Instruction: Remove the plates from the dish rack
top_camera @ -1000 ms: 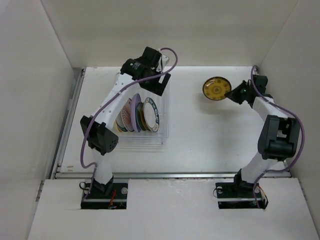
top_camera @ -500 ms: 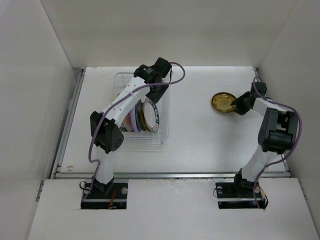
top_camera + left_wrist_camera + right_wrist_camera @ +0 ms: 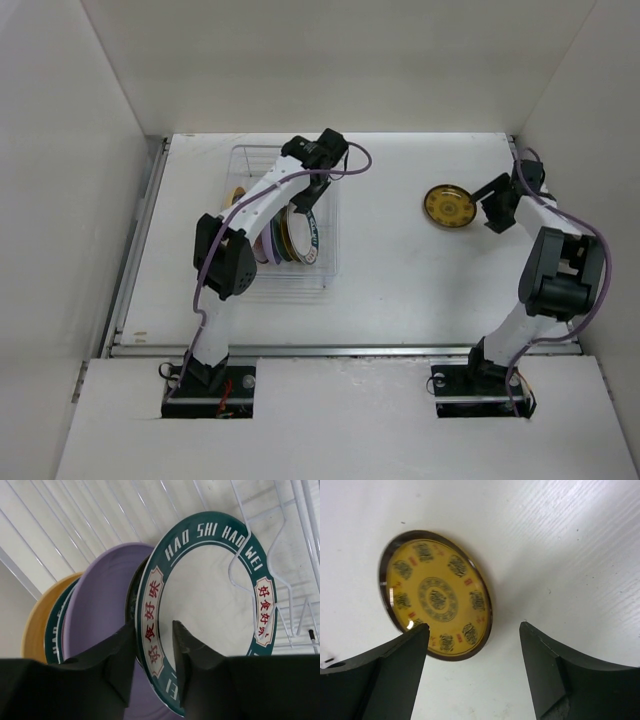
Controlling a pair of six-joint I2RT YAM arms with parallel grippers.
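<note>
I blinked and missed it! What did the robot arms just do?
The right end effector lowered the yellow plate flat onto the table, let go and backed away, open. The left end effector shifted over the dish rack and now straddles the teal-rimmed plate at its edge. The racked plates stayed put.

Top view bright, flat, diffuse overhead light; white tabletop (image 3: 400, 270) near blown out, only faint soft shadows hugging arms. Left wrist cam: white round plate with dark teal lettered rim (image 3: 210, 595) sharp, lettering readable; black fingers (image 3: 117, 670) of left gripper (image 3: 154, 630) at 6 o'clock underexposed, no detail. Right wrist cam: yellow round plate with dark rim (image 3: 437, 595) crisp, tiny glare at its 7 o'clock, soft shadow off 4 o'clock.
</note>
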